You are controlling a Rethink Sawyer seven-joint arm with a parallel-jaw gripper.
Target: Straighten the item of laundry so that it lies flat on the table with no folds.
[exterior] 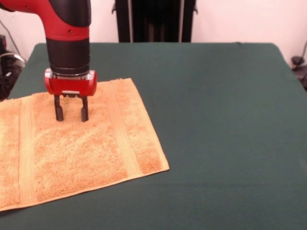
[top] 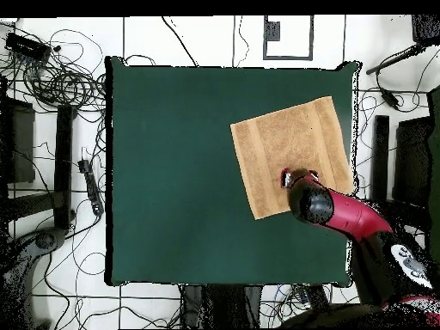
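Already the towel (exterior: 72, 148) was seen flat on the table (exterior: 220, 120), the end effector (exterior: 71, 115) parted and holding nothing, so a clean vertical lift would be advised.

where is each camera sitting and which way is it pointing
Front view: across the table, facing the robot; shows the towel, the arm's end and the gripper, open over the towel.
Overhead view: above, looking straight down; the arm reaches in from bottom right.
Both share the towel, table and gripper.
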